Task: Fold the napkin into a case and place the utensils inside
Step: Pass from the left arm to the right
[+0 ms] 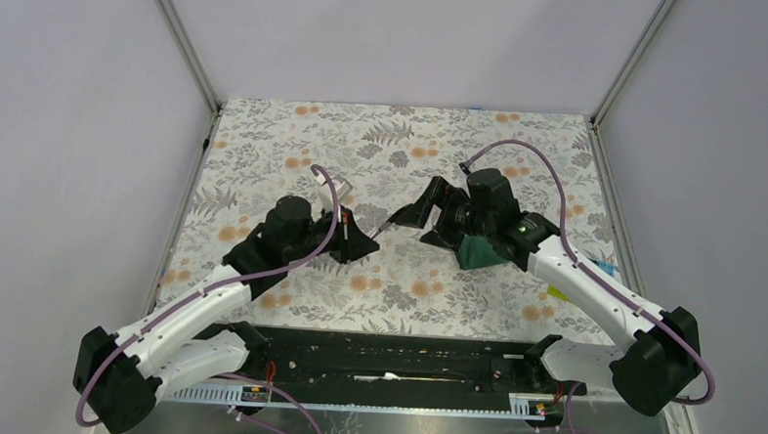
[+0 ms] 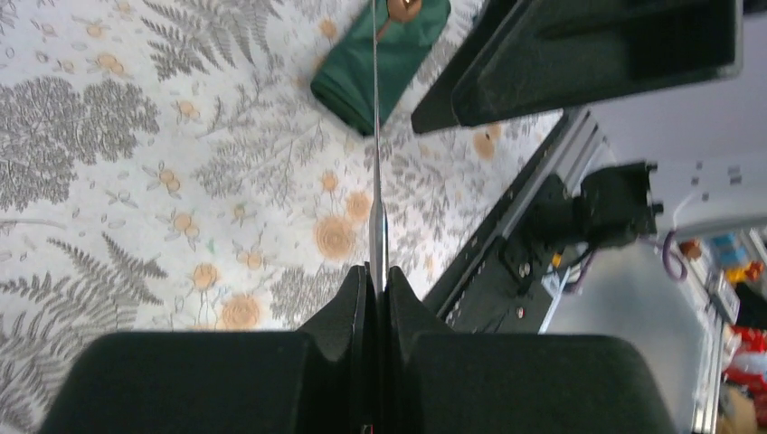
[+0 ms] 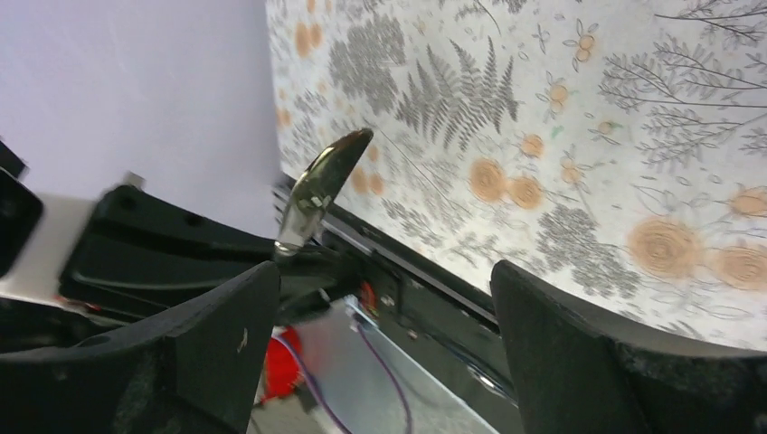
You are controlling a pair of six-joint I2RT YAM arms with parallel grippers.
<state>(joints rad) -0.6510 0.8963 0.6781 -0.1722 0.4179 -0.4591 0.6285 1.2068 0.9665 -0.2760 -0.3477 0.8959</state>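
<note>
Left jaws tight on one knife (image 2: 377,231); one spoon (image 2: 402,9) on one napkin (image 2: 344,81).

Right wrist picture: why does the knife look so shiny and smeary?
Right wrist view: light glares off the knife blade, and its edges are a bit blurred; the near claw fingers are soft dark shapes. Left wrist view: the knife looks sharper, a thin bright line.

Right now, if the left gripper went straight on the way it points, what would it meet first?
Probably the right gripper, straight along the knife that the left gripper clamps; depth is unclear.
</note>
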